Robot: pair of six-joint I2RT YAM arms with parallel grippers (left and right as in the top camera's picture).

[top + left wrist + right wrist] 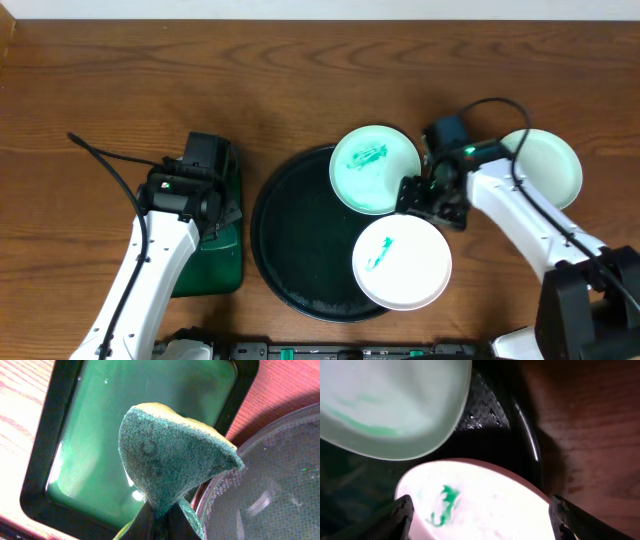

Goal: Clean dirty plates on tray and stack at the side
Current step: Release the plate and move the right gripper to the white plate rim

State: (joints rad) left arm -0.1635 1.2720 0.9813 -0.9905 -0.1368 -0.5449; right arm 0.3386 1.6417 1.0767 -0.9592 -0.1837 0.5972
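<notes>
The round black tray [290, 250] holds a mint plate [375, 168] with a green smear at its far right and a white plate [402, 260] with a green smear at its near right. A plain mint plate [545, 165] lies on the table at the right. My right gripper [430, 200] is open, hovering between the two tray plates; its wrist view shows both fingers spread over the white plate [485, 505], the mint plate [390, 405] above. My left gripper [160, 525] is shut on a green-and-yellow sponge [170, 455] above the green tray.
A rectangular green tray with dark rim [215, 250] sits left of the black tray, under my left arm; it also shows in the left wrist view [90, 435]. Cables trail at the left and right of the wooden table.
</notes>
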